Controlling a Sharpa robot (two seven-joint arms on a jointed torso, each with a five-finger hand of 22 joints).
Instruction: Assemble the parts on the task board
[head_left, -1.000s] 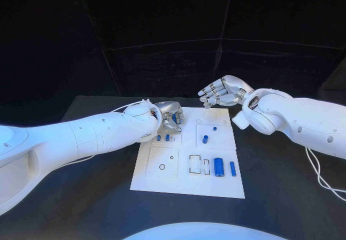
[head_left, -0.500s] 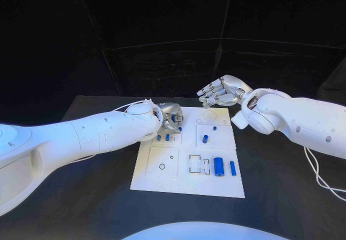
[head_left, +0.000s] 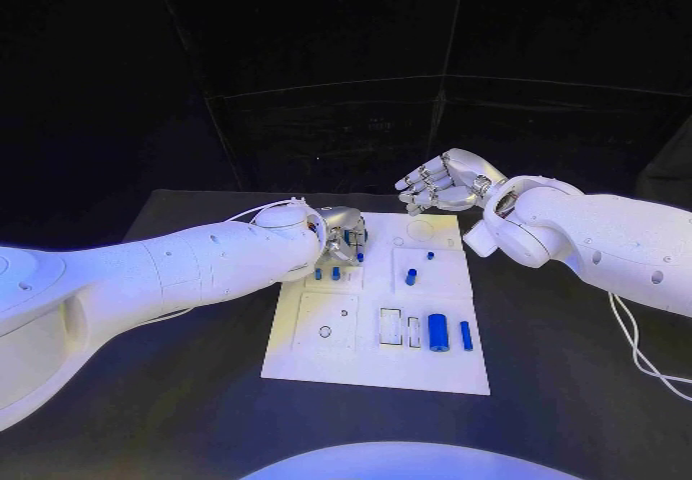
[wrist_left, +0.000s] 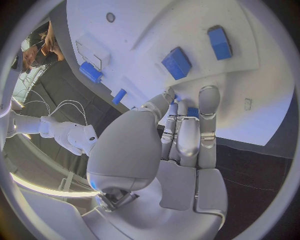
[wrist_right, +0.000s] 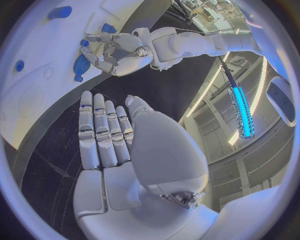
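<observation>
Head view: one white task board (head_left: 378, 330) lies mid-table with seven blue parts on it that can be counted: two beside the left hand (head_left: 343, 240), two in the middle, two near the front, and one by that hand's fingertips (wrist_left: 194, 112). The right hand (head_left: 444, 182) hovers past the far edge, fingers extended, grasping nothing.

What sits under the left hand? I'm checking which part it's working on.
Under the left hand lies the task board, with small blue parts by its fingertips. Whether it holds one stays hidden.
</observation>
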